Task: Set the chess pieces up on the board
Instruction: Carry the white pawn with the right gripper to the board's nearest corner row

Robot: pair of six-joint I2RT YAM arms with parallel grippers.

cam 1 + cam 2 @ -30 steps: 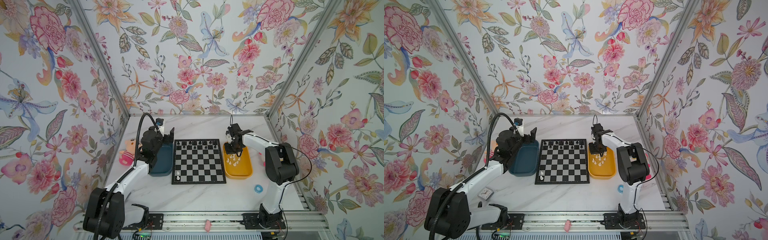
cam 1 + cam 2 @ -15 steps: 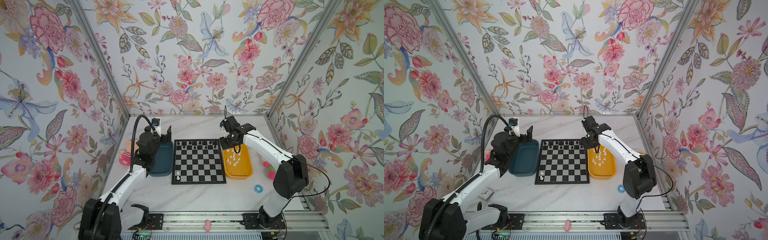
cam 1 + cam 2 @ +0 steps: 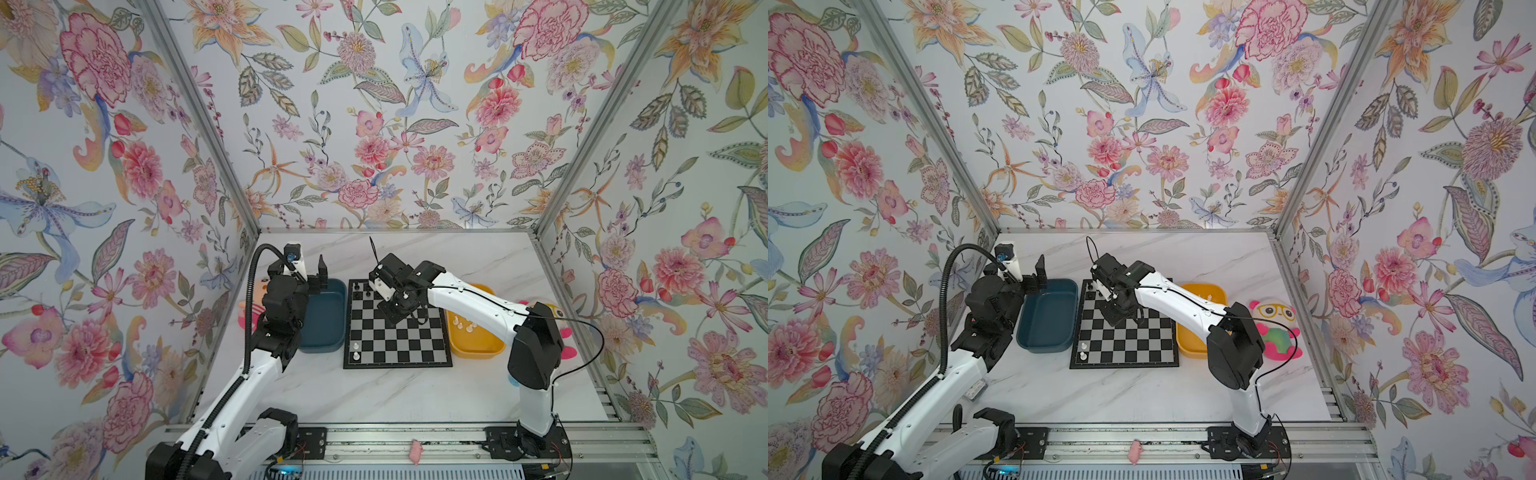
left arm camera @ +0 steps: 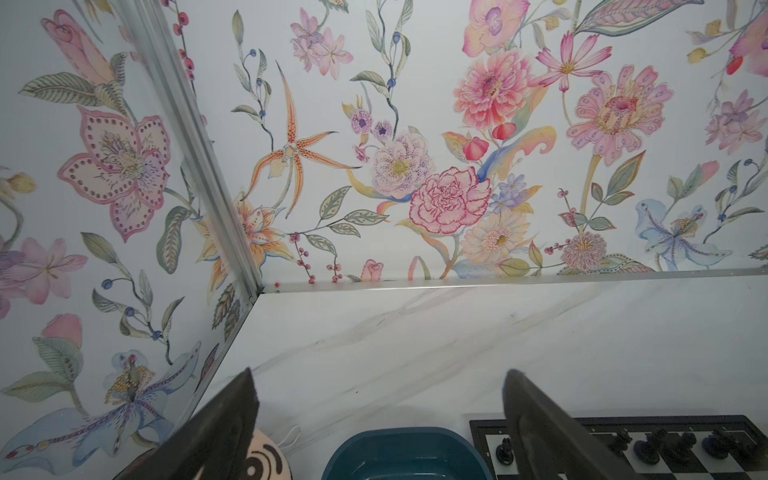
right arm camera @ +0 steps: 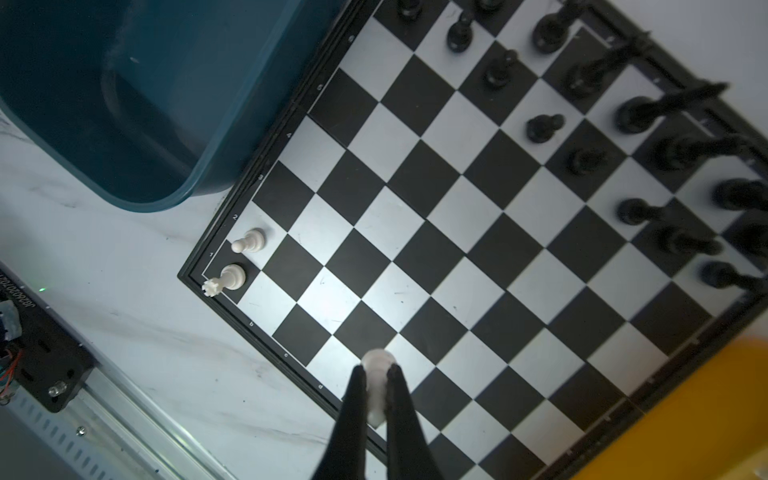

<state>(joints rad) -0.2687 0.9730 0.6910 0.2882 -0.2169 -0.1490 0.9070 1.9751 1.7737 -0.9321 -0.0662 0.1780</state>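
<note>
Floral wallpaper covers three walls, with a white marble table [image 3: 374, 395] in the lower middle of both top views. Chessboard [image 3: 399, 345] sits mid-table. Teal tray [image 3: 324, 320] is just beside its left edge and yellow tray [image 3: 478, 349] just beside its right edge. Pink-and-green plush [image 3: 1277, 328] lies right of the yellow tray. Another plush [image 4: 257, 459] is left of the teal tray, mostly hidden by the left arm.

Right gripper [image 5: 376, 388] hangs over the upper middle of the chessboard, clamped tight on one white piece [image 5: 376, 365]. That piece is clear of the squares. Left gripper [image 4: 379, 372] hovers by the far end of the teal tray, fingers wide apart.

Black pieces [image 5: 665, 153] fill the board's far rows, at the upper edge in the top views. White pawn [image 3: 355, 345] and white rook [image 3: 355, 355] stand on adjoining squares in the board's lower left corner, rook nearest the corner. More white pieces [image 3: 463, 324] lie in the yellow tray.
</note>
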